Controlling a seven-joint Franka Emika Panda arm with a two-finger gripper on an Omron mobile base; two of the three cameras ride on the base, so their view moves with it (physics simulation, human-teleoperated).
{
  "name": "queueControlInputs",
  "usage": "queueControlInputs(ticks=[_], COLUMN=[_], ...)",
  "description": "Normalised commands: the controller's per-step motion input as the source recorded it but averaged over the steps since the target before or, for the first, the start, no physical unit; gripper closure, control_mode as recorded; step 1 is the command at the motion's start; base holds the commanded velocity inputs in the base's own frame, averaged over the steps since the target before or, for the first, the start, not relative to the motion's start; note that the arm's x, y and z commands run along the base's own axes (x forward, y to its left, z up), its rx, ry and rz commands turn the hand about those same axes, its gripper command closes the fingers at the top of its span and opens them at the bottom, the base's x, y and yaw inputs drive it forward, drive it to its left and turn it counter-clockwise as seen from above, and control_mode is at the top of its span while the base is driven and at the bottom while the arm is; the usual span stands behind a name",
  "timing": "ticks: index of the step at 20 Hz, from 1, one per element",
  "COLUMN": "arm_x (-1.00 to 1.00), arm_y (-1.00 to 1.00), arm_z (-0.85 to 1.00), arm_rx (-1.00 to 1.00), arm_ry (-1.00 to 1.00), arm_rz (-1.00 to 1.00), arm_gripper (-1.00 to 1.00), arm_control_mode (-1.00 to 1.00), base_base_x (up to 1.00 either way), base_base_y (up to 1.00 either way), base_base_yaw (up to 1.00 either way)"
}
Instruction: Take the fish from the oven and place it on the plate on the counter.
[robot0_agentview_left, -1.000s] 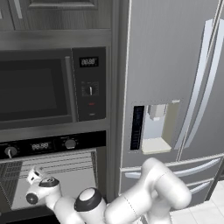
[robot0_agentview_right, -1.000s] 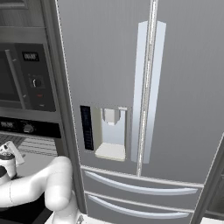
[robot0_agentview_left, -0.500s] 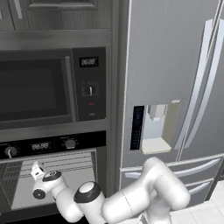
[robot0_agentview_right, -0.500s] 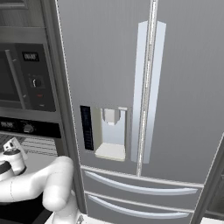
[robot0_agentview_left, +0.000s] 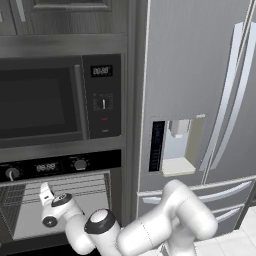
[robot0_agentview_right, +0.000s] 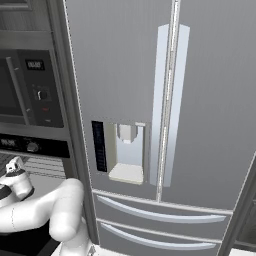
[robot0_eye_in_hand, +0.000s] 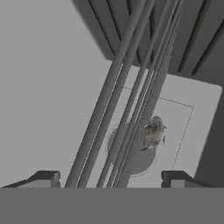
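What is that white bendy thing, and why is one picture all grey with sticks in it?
The white bendy thing is a robot arm. Two pictures come from cameras riding behind it, one on each side. They show a kitchen wall: a microwave on top, the oven below it with its door open, and a big silver fridge beside them. The arm is reaching into the oven. The grey picture comes from a camera on the arm's hand, looking along its claw. The sticks are the oven's wire rack, seen close up. On them lies a little fish, with the oven's pale back wall behind it. The claw is open and holds nothing.
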Motion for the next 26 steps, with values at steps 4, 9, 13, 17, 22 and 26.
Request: queueControlInputs(ticks=[4,9,13,17,22,26], arm_x=[0.00,0.00,0.00,-0.13,-0.35,-0.45], arm_y=[0.00,0.00,0.00,0.00,0.00,0.00], arm_z=[-0.24,-0.31,-0.34,-0.42,-0.50,-0.55], arm_rx=[0.13,0.03,0.03,0.01,0.00,0.00], arm_ry=[0.00,0.00,0.00,0.00,0.01,0.02], arm_rz=[0.00,0.00,0.00,0.00,0.00,0.00], arm_gripper=[1.00,1.00,1.00,1.00,1.00,1.00], arm_control_mode=[-1.00,-1.00,-1.00,-1.00,-1.00,-1.00], base_base_x=[0.00,0.00,0.00,0.00,0.00,0.00], base_base_y=[0.00,0.00,0.00,0.00,0.00,0.00], base_base_yaw=[0.00,0.00,0.00,0.00,0.00,0.00])
